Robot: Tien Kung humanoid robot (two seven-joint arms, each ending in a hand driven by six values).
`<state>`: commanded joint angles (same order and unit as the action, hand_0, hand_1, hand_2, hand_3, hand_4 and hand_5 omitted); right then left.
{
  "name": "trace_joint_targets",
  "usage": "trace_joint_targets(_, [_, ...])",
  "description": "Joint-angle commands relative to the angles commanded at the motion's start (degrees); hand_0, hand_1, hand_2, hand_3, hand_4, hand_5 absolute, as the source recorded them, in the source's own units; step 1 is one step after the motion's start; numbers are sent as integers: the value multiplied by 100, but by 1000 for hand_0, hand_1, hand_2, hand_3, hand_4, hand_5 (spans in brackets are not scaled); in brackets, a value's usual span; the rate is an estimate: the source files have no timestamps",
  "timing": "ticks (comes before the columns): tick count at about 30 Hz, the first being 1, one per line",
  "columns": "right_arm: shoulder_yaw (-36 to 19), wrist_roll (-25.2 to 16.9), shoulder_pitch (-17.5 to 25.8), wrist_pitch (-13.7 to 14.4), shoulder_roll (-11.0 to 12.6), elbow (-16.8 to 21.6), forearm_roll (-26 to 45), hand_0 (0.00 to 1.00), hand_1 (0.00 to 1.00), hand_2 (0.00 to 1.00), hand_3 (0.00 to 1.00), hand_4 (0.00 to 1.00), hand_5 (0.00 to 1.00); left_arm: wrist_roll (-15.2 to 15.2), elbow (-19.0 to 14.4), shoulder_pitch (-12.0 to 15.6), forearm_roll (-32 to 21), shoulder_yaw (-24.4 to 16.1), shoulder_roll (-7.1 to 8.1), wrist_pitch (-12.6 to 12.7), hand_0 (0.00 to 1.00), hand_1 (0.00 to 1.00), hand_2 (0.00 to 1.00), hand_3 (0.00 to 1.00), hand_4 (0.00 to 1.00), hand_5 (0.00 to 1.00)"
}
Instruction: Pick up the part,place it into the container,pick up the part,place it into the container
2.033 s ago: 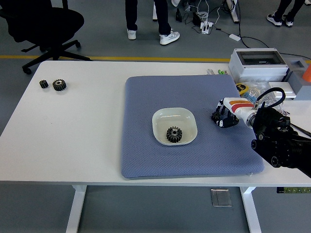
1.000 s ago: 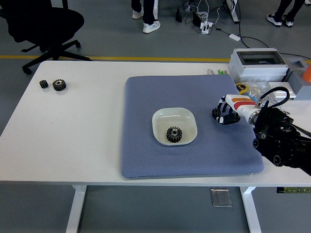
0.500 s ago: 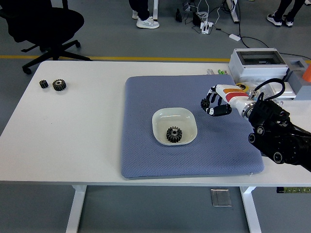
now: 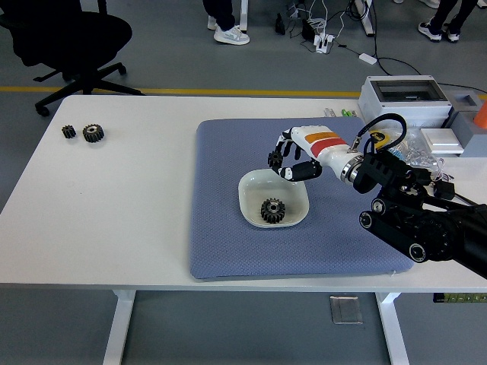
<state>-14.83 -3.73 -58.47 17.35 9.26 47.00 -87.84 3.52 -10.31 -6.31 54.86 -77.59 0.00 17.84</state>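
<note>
White bowl (image 4: 251,188) on the blue mat already holds one gear (image 4: 272,210). The right hand (image 4: 291,163), fingers curled around a second gear, hovers above its far rim; next, release over the bowl.

We are looking at a robotics lab or workshop floor — a white height-adjustable table (image 4: 114,205) on grey flooring with a yellow floor line (image 4: 190,91), a black office chair (image 4: 72,38), loose cables and a power strip (image 4: 323,38), and a grey equipment enclosure (image 4: 403,103).
</note>
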Motion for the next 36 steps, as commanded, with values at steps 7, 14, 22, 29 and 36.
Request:
trace_joint_targets(7, [169, 45, -67, -7, -132, 207, -62, 179, 406, 493, 504, 706, 331, -5, 0, -2, -32, 22, 0, 2, 653, 631, 715, 579, 696, 608])
trace_joint_targets(14, [331, 80, -100, -42, -250, 101, -54, 179, 406, 494, 504, 707, 332, -7, 0, -20, -51, 36, 0, 5, 653, 629, 715, 580, 696, 610])
trace_joint_targets(22, [402, 323, -140, -326, -279, -249, -16, 226, 427, 548, 598, 814, 258, -6, 0, -31, -65, 52, 0, 4, 653, 628, 712, 581, 697, 608])
trace_joint_targets(29, [281, 503, -115, -661, -236, -338, -188, 239, 446, 709, 828, 998, 306, 8, 0, -19, -36, 45, 3, 4, 653, 628, 710, 581, 697, 609])
trace_joint_targets(36, [95, 499, -43, -631, -211, -360, -244, 234, 458, 744, 854, 998, 356, 13, 0, -4, -16, 38, 0, 8, 652, 628, 712, 581, 696, 608])
